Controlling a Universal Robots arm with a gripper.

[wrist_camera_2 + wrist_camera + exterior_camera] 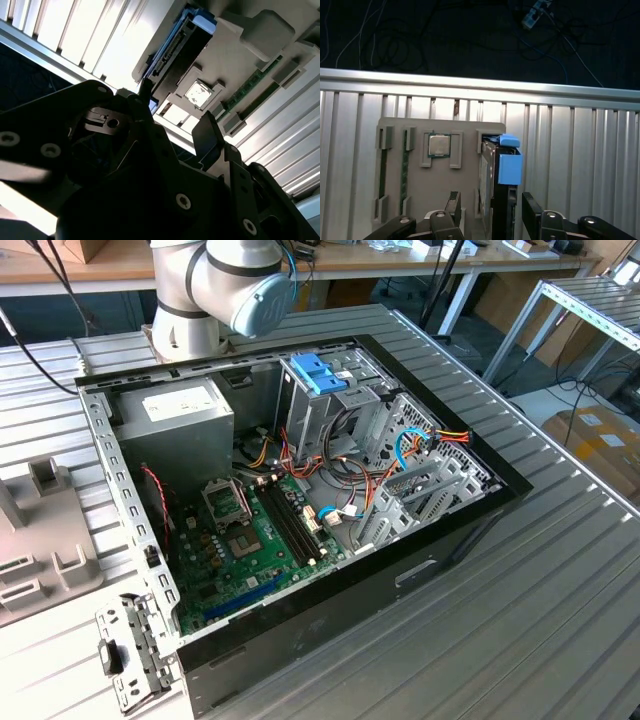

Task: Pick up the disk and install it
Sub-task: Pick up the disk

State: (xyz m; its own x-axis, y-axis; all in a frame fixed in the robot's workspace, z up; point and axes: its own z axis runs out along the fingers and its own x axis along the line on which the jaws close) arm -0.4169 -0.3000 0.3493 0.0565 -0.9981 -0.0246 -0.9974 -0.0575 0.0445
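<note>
The disk (496, 185), a thin grey drive with light-blue side rails, stands on edge in a slot of a grey holder tray (465, 130). In the second wrist view the disk (177, 47) shows from its connector side. My gripper (492, 212) is open well above the tray. One dark finger (452, 204) is on each side of the disk, with a small gap to it. The same fingertips (206, 131) show in the second wrist view, where the gripper (175, 112) sits close to the disk's near end. The fingers hold nothing.
The tray also carries a processor chip (439, 145) and memory sticks (405, 170) on a ribbed metal table (580, 150). In the exterior view the open computer case (300, 490) holds a metal cage with a bright-blue bracket (318, 373) and loose cables (415, 445).
</note>
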